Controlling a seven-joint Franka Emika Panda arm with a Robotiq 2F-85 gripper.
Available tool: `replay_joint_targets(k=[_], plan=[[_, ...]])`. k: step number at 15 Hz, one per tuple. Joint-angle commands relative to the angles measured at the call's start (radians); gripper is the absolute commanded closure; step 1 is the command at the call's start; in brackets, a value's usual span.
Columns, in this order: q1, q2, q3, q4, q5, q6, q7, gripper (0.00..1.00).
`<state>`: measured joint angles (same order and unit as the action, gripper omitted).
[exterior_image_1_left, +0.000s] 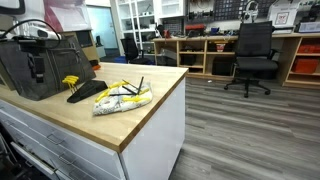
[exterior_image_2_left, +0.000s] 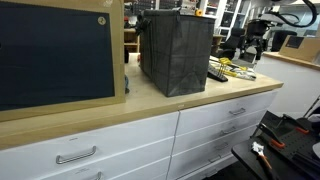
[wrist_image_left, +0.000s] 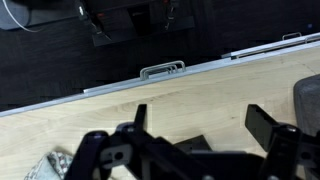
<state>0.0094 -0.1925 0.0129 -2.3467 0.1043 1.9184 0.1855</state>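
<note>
My gripper (wrist_image_left: 200, 125) is open and empty, with its two black fingers spread above bare wooden countertop (wrist_image_left: 200, 90) in the wrist view. In an exterior view it (exterior_image_2_left: 251, 50) hangs above the far end of the counter, over small items including a yellow hex key set (exterior_image_2_left: 238, 68). In an exterior view the arm (exterior_image_1_left: 34, 38) stands behind a dark grey box (exterior_image_1_left: 40, 68). A crinkled plastic bag with yellow and white contents (exterior_image_1_left: 122, 97) lies on the counter, and its edge shows at the lower left of the wrist view (wrist_image_left: 45, 166).
The grey fabric box (exterior_image_2_left: 176, 50) stands mid-counter, with its corner in the wrist view (wrist_image_left: 308, 100). A wood-framed dark board (exterior_image_2_left: 55, 55) leans nearby. White drawers with metal handles (wrist_image_left: 162, 70) sit below the counter edge. An office chair (exterior_image_1_left: 252, 55) and shelving stand across the floor.
</note>
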Motion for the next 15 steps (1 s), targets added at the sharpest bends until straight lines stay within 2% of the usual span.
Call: replay_joint_targets(k=[1,8,15], plan=[[-0.001,-0.015,0.01,0.025,0.018,0.009,0.045,0.0],[-0.002,0.026,0.017,0.092,0.05,0.073,0.163,0.0],[-0.01,0.068,0.034,0.113,0.05,0.206,0.419,0.0]])
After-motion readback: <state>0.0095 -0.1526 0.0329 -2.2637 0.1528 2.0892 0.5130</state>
